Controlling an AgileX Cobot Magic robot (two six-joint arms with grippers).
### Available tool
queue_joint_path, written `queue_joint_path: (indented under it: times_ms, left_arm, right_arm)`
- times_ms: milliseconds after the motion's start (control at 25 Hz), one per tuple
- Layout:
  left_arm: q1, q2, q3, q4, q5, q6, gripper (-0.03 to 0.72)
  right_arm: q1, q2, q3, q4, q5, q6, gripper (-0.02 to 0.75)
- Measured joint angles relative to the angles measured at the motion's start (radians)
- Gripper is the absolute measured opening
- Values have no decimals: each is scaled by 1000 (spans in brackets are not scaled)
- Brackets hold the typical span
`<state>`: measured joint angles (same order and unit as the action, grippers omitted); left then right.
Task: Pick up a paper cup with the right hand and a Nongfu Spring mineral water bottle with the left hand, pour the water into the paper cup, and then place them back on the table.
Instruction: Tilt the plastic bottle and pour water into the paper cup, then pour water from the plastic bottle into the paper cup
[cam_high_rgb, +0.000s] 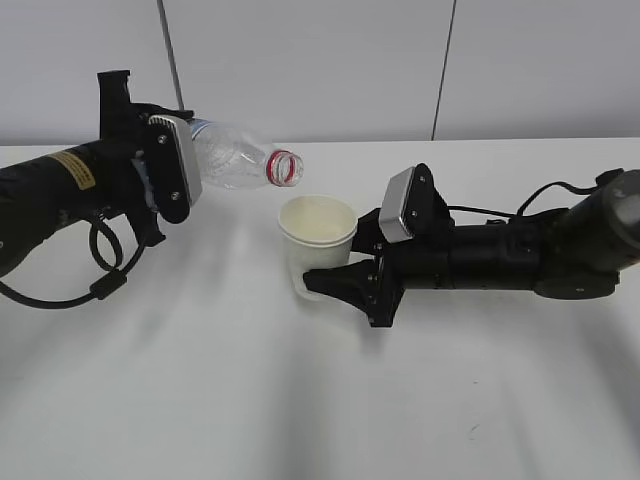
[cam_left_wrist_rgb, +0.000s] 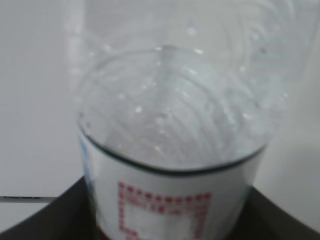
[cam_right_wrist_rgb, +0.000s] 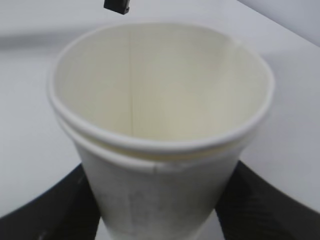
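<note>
Two tools, left tool (cam_high_rgb: 165, 190) tilting bottle (cam_high_rgb: 235, 155), right tool (cam_high_rgb: 335, 280) gripping cup (cam_high_rgb: 315, 235)

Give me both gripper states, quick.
Left gripper: closed on the bottle, tipped toward the cup.
Right gripper: closed on the paper cup.

In the right wrist view we see a small white tapered paper cup (cam_right_wrist_rgb: 160, 150) filling most of the frame, upright, its mouth open toward the camera. We note a cream inner wall with one thin vertical seam line at left of centre, and what looks like two rolled rims stacked at the top, as of one cup nested in another. The two black gripper fingers of the right hand (cam_right_wrist_rgb: 157, 220) flank the cup's lower body on both sides, touching its wall. Behind the cup lies the plain white flat table (cam_right_wrist_rgb: 30, 130). A small black object (cam_right_wrist_rgb: 117, 6) shows at the top edge; we cannot identify it.
</note>
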<state>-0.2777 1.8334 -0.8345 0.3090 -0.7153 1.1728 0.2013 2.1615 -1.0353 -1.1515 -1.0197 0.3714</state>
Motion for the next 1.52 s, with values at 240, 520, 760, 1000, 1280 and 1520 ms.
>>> queue_joint_path:
  times_ms: [240,520,760,1000,1280,1520]
  left_arm:
    - [0,0,0,-1,-16,32,418]
    - [0,0,0,-25,-17,98,417]
    - [0,0,0,-27,-37,126,417]
    - [0,0,0,-27,-43,190,417]
    - [0,0,0,-27,-81,207,417]
    - [0,0,0,-27,-83,210,417]
  right_arm:
    - [11,0,0,-7,0,0,474]
    - [18,0,0,-13,-3,0,473]
    - [18,0,0,-14,-13,2,473]
    - [18,0,0,-14,-13,2,473]
    - [18,0,0,-27,-13,2,473]
    - [18,0,-5,-59,-14,2,473]
